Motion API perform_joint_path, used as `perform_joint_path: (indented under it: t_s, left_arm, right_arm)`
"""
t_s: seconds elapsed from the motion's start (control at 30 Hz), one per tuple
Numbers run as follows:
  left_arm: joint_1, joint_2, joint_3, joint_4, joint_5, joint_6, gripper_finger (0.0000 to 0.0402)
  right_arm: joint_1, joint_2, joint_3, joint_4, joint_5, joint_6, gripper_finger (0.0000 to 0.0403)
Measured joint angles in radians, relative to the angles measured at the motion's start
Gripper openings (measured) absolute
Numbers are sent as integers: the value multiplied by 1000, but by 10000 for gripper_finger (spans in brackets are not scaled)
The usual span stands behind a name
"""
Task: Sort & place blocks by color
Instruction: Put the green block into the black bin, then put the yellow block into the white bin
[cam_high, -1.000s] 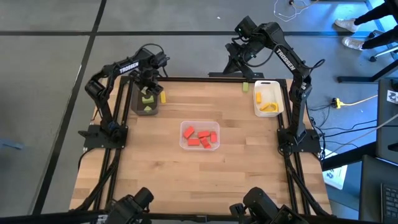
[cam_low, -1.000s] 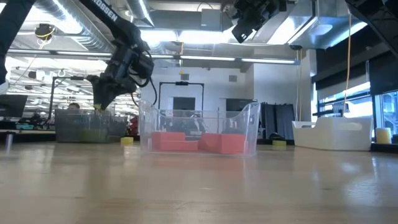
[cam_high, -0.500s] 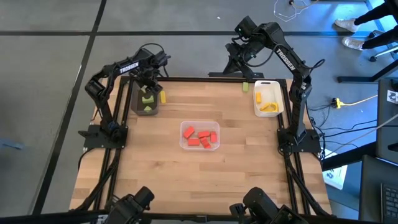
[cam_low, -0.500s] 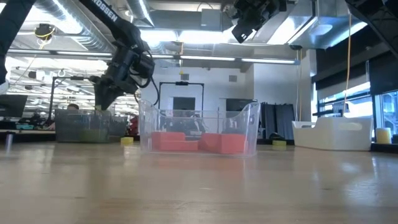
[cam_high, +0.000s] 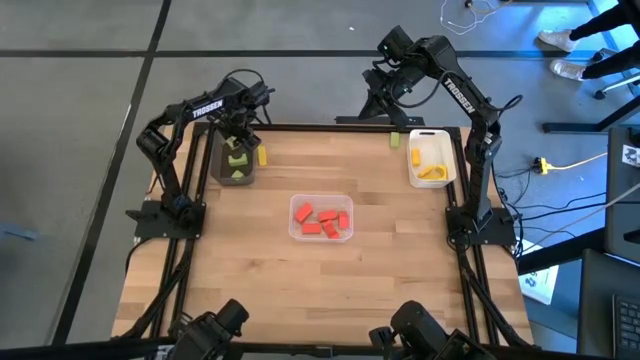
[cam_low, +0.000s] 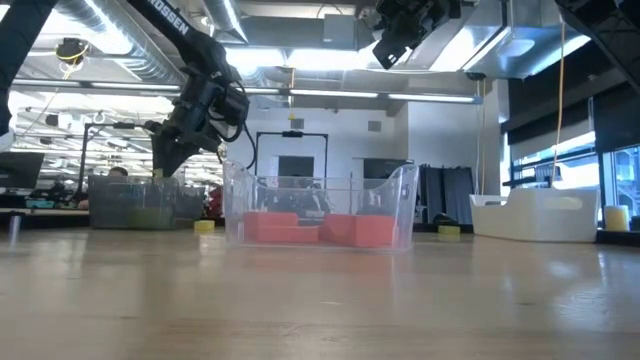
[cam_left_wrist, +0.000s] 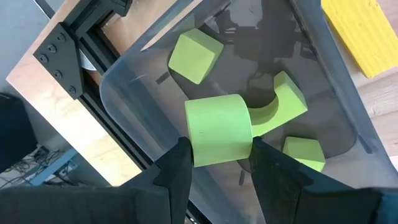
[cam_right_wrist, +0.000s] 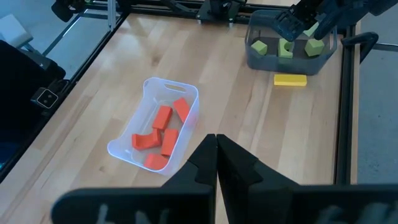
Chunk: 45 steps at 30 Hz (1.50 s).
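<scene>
We see the left gripper (cam_left_wrist: 214, 165) poised over the dark grey tray (cam_high: 217, 163) at the table's far left corner, its fingers (cam_left_wrist: 177, 171) narrowed onto a light green cylinder block (cam_left_wrist: 217, 129) held between them above the tray's floor. Below it in the tray lie a green cube (cam_left_wrist: 194, 56), a green arch piece (cam_left_wrist: 283, 102) and another green block (cam_left_wrist: 305, 152). A yellow block (cam_high: 262, 156) lies on the table just beside that tray, and another small light green block (cam_high: 395, 139) sits near the white tray (cam_high: 413, 165), which holds yellow blocks (cam_high: 430, 165). The red blocks (cam_high: 322, 219) rest in the clear tray (cam_high: 295, 228) mid-table. The right gripper (cam_right_wrist: 216, 146) hangs high beyond the table's far edge, its fingers pressed together on nothing.
</scene>
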<state>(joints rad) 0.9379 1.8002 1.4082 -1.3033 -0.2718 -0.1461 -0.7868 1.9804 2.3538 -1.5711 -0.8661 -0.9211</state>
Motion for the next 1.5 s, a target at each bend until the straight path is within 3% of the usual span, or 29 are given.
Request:
perform_joint_path:
  t_s: [0.67, 1.3, 1.37, 1.5]
  left_arm:
    - [0, 0, 0, 36, 15, -4, 128]
    - [2, 0, 0, 45, 109, 43, 156]
    - [0, 0, 0, 46, 163, 4, 156]
    - [-6, 0, 0, 68, 391, -113, 156]
  right_arm:
    - [0, 0, 0, 0, 0, 0, 12]
    - [0, 0, 0, 0, 0, 0, 12]
    - [0, 0, 0, 0, 0, 0, 12]
    - [0, 0, 0, 0, 0, 22, 12]
